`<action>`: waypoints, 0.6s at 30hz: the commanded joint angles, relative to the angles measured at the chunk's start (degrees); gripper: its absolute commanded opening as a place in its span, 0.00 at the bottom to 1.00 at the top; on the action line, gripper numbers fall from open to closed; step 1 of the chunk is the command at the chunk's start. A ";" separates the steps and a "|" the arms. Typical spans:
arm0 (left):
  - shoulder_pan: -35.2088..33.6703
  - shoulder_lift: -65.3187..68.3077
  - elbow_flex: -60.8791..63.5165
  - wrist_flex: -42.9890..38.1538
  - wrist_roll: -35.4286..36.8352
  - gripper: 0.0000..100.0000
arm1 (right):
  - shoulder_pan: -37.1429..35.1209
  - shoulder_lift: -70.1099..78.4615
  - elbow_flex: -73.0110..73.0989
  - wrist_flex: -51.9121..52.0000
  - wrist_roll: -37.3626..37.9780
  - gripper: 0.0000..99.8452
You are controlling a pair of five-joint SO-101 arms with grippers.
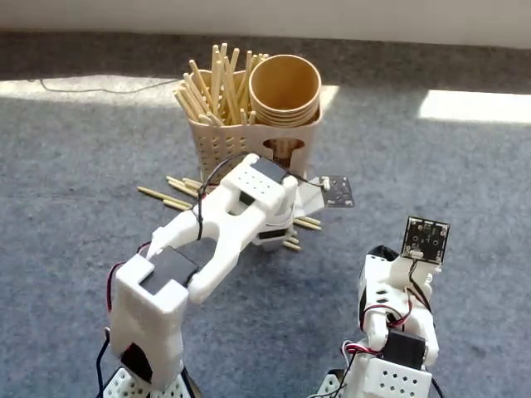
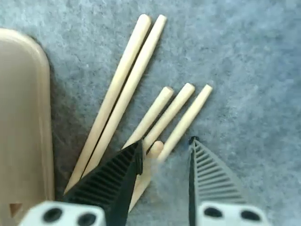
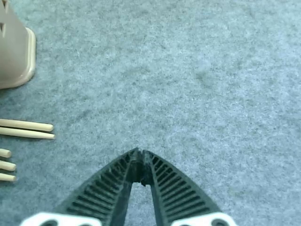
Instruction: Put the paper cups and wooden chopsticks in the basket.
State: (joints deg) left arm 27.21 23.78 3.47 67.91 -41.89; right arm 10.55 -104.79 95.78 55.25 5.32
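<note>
Beige plastic forms the tall slotted basket, which is seen in the high view standing upright at the far middle of the grey carpeted desk. A stack of tan paper cups is nested in one side of it, mouth up. A bundle of pale wooden chopsticks is stood on end in the other side, fanning out above the rim.

More loose chopsticks are scattered flat on the desk just in front of the basket, partly covered by the white left arm, which is stretched out over them.

In the left wrist view the left pincer is held low over these sticks with its jaws moderately apart and nothing gripped. A pair of long sticks is laid side by side next to the basket's base. Three shorter-looking ends are fanned out beside them, and a further end is found between the jaws, close to the black finger. Whether the fingertips touch any stick cannot be told.

The right arm is folded back near the front of the desk, well apart from the basket. In its wrist view the right pincer is closed tip to tip, empty, above bare carpet. A corner of the basket and several chopstick ends are seen off to one side.
</note>
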 commanded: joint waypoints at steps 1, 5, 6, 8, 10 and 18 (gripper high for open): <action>-2.68 1.10 -4.53 -0.44 -0.35 0.16 | 0.66 -0.48 7.87 -1.54 -0.09 0.01; -3.56 3.03 -4.97 -0.44 -0.35 0.10 | 0.66 -0.48 7.87 -1.54 -0.09 0.01; -3.56 3.21 -4.70 -0.44 -0.35 0.09 | 0.66 -0.48 7.87 -1.54 -0.09 0.01; -3.38 3.38 -4.70 0.62 -0.35 0.06 | 0.66 -0.48 7.87 -1.54 -0.09 0.01; -3.12 3.12 -5.23 3.60 -0.35 0.05 | 0.66 -0.48 7.87 -1.54 -0.09 0.01; -0.84 2.95 -5.32 11.87 -0.09 0.01 | 0.66 -0.48 7.87 -1.54 -0.09 0.01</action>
State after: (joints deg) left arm 25.10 27.12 -0.04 76.70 -42.24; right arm 10.55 -104.79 95.78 55.25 5.32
